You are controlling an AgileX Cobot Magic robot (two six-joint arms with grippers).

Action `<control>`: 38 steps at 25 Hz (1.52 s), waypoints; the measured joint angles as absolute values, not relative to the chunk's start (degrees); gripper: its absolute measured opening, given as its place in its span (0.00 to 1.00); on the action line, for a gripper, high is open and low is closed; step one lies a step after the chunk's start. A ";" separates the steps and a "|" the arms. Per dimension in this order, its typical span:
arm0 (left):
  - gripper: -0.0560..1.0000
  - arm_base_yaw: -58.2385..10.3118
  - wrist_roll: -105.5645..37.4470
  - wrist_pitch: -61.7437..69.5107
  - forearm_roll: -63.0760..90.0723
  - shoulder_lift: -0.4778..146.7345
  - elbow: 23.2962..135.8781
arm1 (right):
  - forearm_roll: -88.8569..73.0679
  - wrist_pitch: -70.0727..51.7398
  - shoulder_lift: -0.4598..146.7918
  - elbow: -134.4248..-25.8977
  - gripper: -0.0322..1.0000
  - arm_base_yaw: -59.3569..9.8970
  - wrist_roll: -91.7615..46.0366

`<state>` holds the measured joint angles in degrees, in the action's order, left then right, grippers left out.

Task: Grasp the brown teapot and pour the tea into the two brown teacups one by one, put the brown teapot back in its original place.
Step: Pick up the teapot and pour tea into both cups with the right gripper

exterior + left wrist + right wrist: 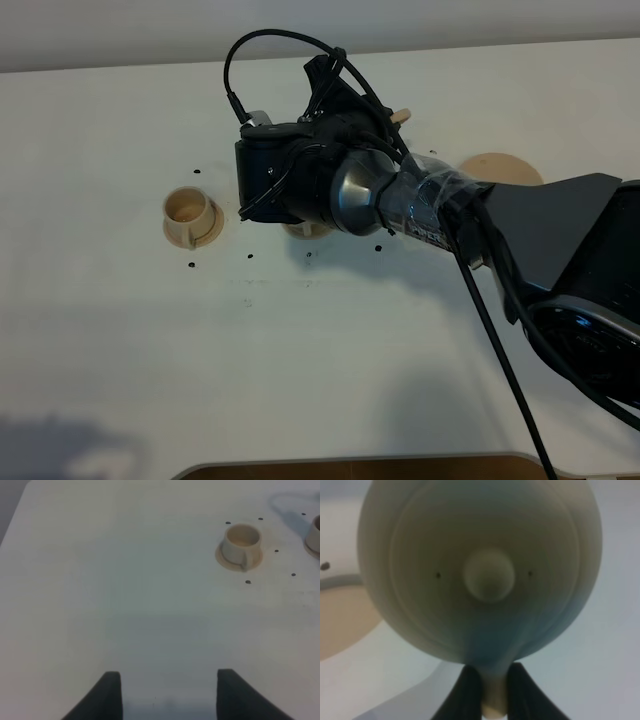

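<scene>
Tan clay teapot fills my right wrist view, its handle clamped in the right tool. My left tool hangs open above the bench, well apart from one teacup.

You're looking down from high on the table; the left wrist camera is facing the same cup from afar; the right is crowding the teapot.
</scene>
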<state>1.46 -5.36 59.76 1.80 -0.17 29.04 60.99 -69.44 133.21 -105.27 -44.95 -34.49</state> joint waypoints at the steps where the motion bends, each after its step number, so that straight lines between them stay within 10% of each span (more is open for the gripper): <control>1: 0.49 1.46 -5.36 59.76 1.80 -0.17 29.04 | 60.99 -69.30 133.21 -105.27 0.15 -44.95 -34.49; 38: 0.49 1.46 -5.36 59.76 1.80 -0.17 29.04 | 65.06 -67.43 133.21 -105.27 0.15 -46.46 -38.94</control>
